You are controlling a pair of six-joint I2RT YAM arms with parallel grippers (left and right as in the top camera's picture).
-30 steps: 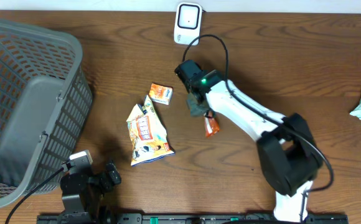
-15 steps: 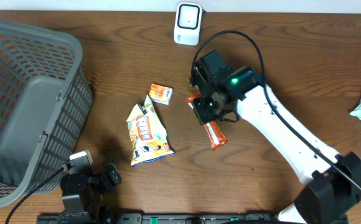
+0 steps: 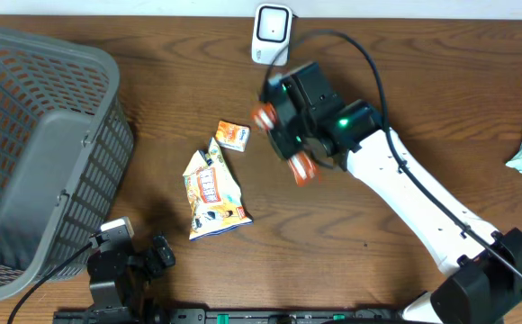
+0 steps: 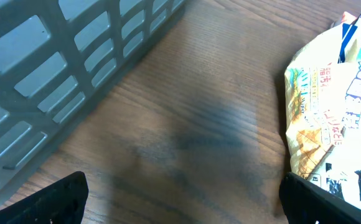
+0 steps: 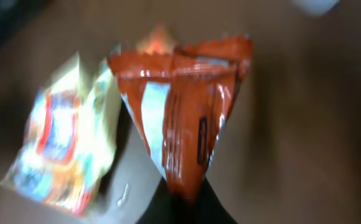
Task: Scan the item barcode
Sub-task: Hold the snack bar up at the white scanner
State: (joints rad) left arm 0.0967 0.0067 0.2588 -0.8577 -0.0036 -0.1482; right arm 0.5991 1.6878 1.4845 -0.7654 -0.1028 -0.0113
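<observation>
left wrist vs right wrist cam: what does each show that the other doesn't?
Only left wrist: the wall of the grey basket and the left gripper, open and empty. Only right wrist: the orange packet, pinched around its middle by the shut right gripper. Both: the yellow snack bag and the wooden table.

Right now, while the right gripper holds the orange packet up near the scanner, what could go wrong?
The right gripper pinches the orange packet only around its middle, so it might slip or swing. The packet also looks creased, so the white scanner may read it poorly.
</observation>
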